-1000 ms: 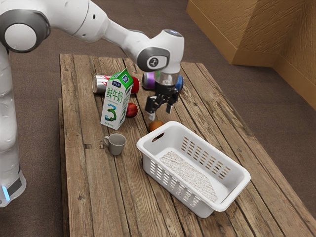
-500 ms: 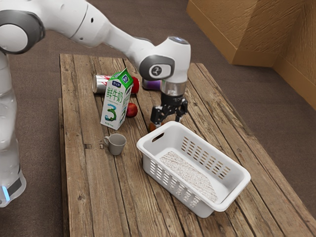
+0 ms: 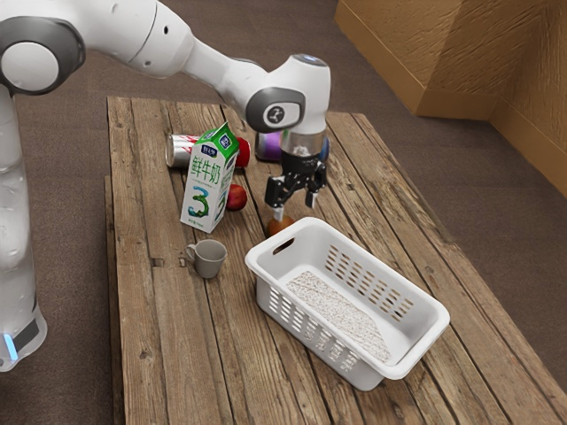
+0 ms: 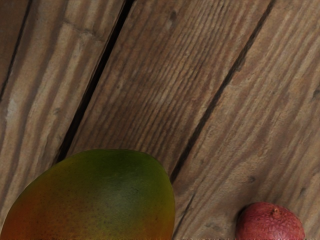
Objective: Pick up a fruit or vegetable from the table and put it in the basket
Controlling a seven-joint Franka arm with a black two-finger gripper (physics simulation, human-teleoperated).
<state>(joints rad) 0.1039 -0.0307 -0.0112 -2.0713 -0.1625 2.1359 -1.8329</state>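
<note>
One mango (image 3: 279, 227), green shading to orange, lies on the bench (image 3: 168, 354) just beside the far-left end of the one white basket (image 3: 412, 361), at its end with the handle slot. One pincer (image 3: 295, 207) is over the bench by the mango, its two fingers spread; one fingertip overlaps the fruit in the exterior view, but I can't tell whether they touch. One red fruit (image 3: 236, 197) sits near the mango, the second of two fruits, close beside one upright milk carton (image 3: 202, 190). One grey mug (image 3: 210, 258) stands upright near the carton and basket. Farther out, behind the carton, lies a silver-and-red can (image 3: 178, 151); whether the red part (image 3: 243, 153) belongs to it or makes two, I can't tell. Behind the pincer is a purple container (image 3: 267, 145), partly hidden.
</note>
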